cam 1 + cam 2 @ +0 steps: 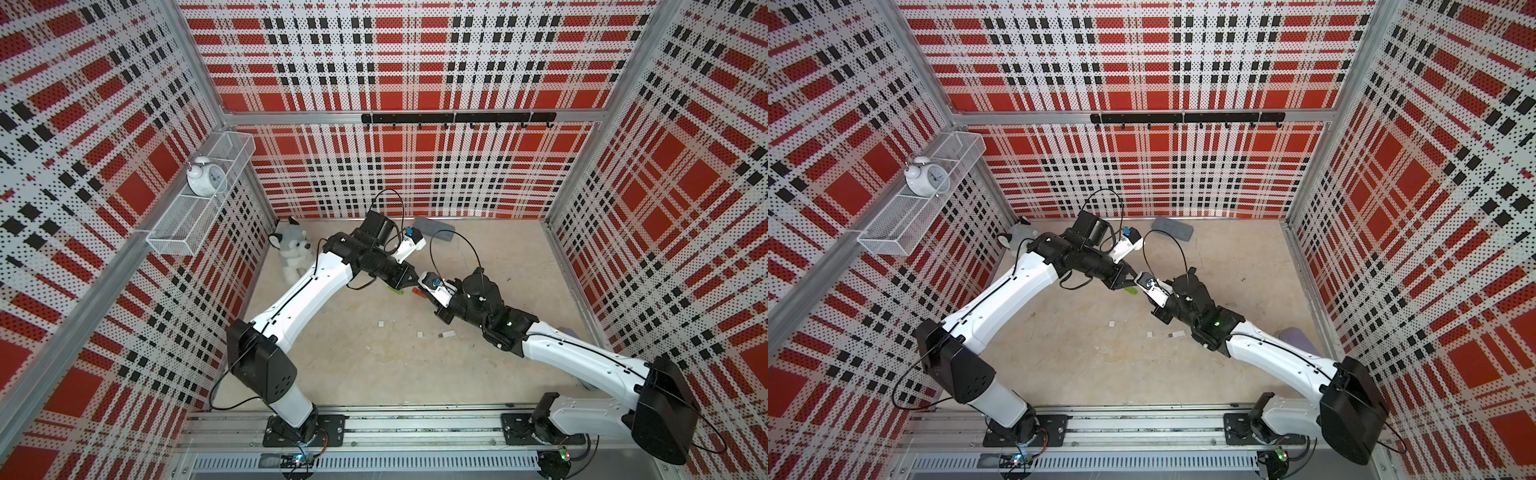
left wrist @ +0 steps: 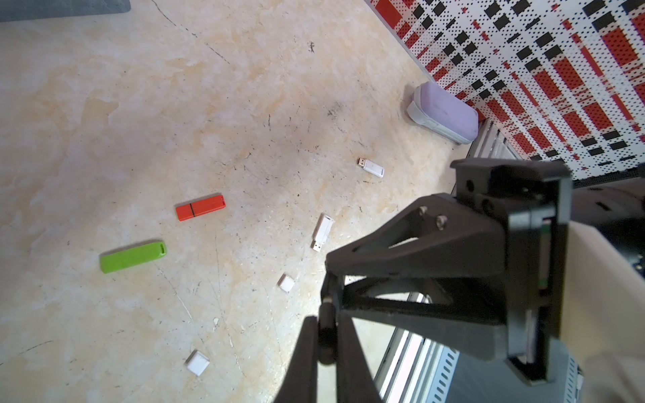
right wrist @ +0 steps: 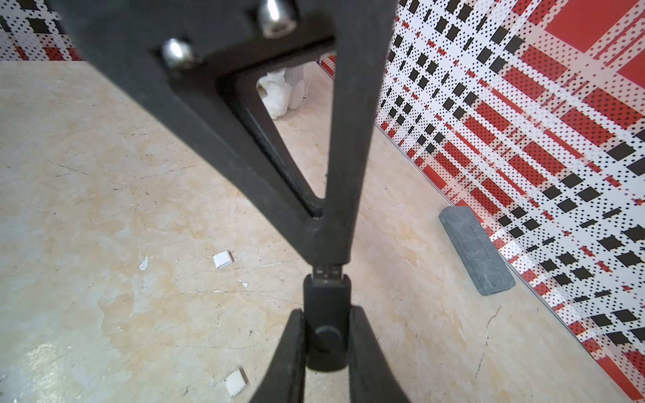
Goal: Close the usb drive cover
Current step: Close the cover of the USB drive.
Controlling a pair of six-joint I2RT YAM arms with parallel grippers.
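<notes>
**Top views:** In both top views the left arm (image 1: 307, 291) and right arm (image 1: 582, 353) meet at mid-frame above the beige table (image 1: 374, 365). Wrist cameras and cables cover their tool ends, and the drive between them cannot be made out. Only slivers of a green drive (image 1: 396, 289) and a red drive (image 1: 417, 294) peek out beneath. A plush husky (image 1: 293, 253) sits at centre left.

**Left wrist view:** The left gripper (image 2: 328, 319) is clenched tight, with a dark, blurred stub at its tips. The right gripper (image 2: 333, 279) crosses in front and hides where the two meet. Untouched on the table lie the green and red drives, a white drive (image 2: 371, 168), a second white drive (image 2: 321, 232), a white cap (image 2: 286, 282) and a second white cap (image 2: 198, 363). A lilac case (image 2: 443, 111) rests by the wall.

**Right wrist view:** The right gripper grasps the black usb drive (image 3: 326, 314) by its body. The metal plug points into the left gripper's pinched tips, and whether they grip it is unclear. The cover cannot be told from the body. A grey case (image 3: 476, 249) lies along the wall.
</notes>
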